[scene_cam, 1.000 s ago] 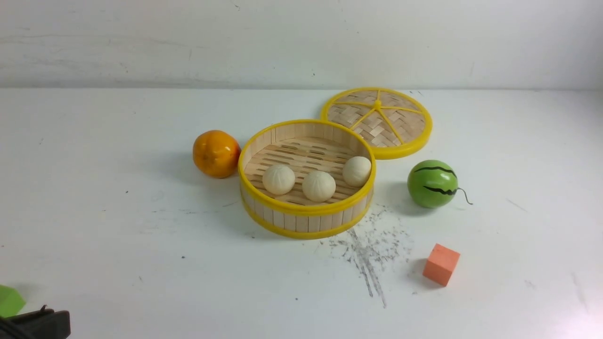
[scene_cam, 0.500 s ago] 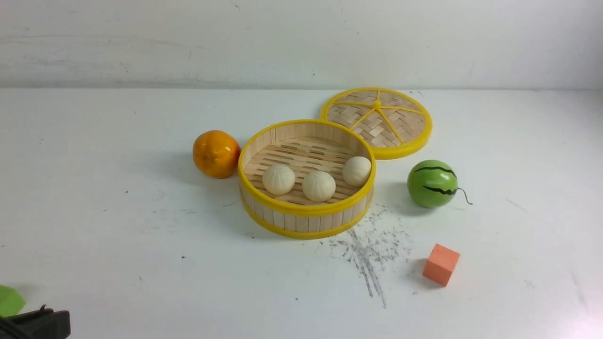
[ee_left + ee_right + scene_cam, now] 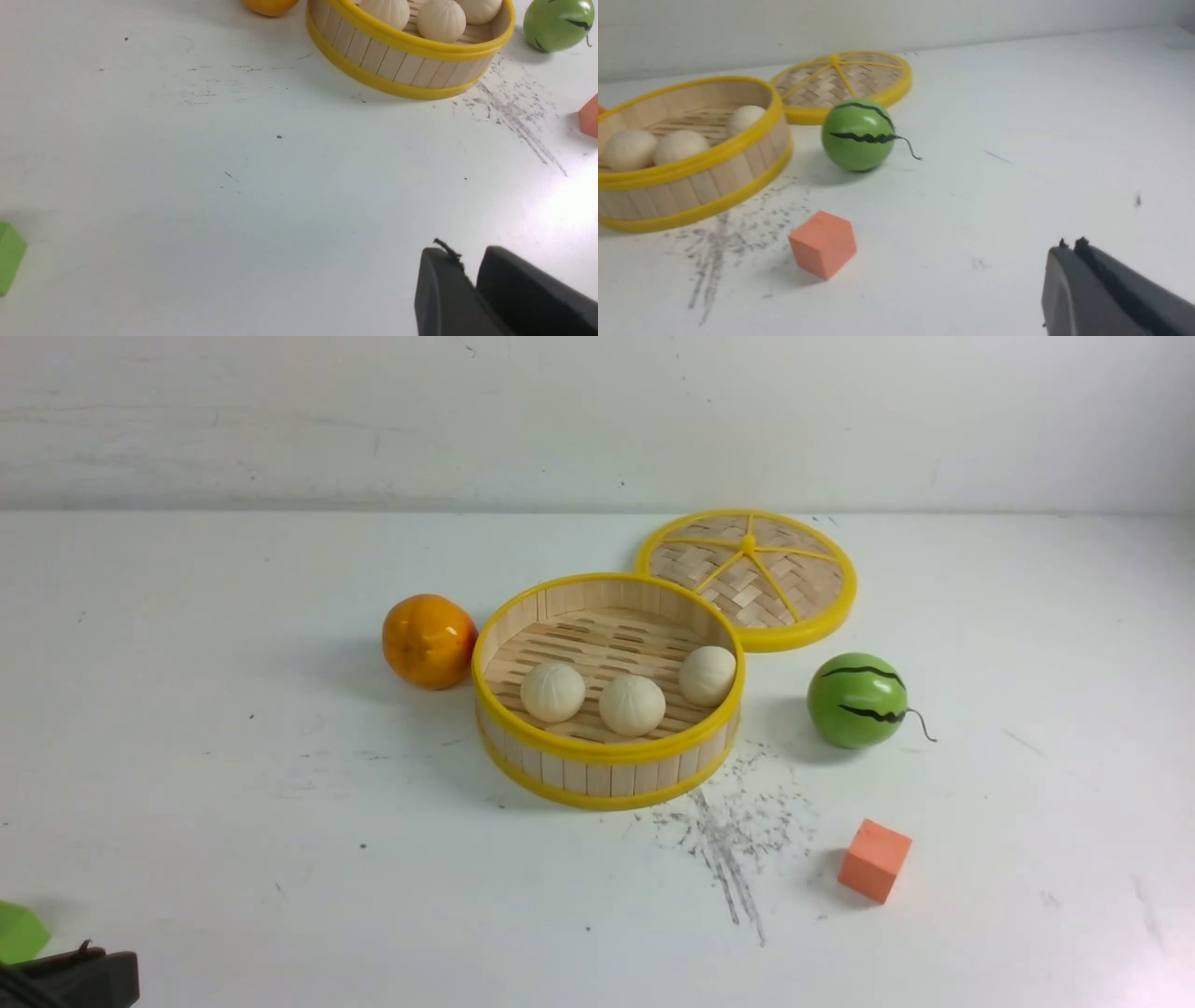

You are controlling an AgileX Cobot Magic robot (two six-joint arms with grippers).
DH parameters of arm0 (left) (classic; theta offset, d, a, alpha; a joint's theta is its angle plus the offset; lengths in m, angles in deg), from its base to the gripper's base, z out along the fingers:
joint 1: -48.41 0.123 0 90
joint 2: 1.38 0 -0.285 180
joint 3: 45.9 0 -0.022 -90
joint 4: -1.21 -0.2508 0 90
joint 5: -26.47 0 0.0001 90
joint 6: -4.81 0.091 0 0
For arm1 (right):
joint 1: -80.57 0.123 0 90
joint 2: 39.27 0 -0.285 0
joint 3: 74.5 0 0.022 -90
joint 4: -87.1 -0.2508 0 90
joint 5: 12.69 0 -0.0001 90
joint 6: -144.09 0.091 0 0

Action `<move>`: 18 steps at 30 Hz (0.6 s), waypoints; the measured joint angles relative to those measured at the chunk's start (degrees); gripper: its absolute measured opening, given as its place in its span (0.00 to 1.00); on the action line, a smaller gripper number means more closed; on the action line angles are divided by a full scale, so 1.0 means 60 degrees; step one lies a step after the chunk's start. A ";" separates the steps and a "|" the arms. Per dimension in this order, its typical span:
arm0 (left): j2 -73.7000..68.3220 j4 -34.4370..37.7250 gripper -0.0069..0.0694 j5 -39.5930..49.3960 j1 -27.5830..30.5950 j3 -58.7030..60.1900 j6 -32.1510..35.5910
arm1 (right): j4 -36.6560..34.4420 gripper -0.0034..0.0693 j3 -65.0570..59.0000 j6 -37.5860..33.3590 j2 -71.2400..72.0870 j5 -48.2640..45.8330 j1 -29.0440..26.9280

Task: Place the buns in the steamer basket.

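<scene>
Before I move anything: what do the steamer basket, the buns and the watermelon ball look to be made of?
Steamer basket: likely bamboo, matte; pale slats, smooth yellow rims.
Buns: matte, moulded-looking pleats; foam or rubber, can't tell.
Watermelon ball: glossy, perhaps painted plastic or foam; bright highlights.

A plain whitish wall [image 3: 597,420], marked with faint scuffs and thin lines, rises behind a broad white tabletop [image 3: 327,896]. The tabletop is smooth, with small dark specks and smudged grey streaks. Light falls softly across it, leaving a bright glare near the front right corner.
</scene>
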 joint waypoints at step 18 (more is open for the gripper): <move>-0.0008 0.0000 0.25 0.0034 0.0000 0.0000 0.0000 | 0.0649 0.02 -0.0034 0.0094 0.0602 -0.1824 -0.0362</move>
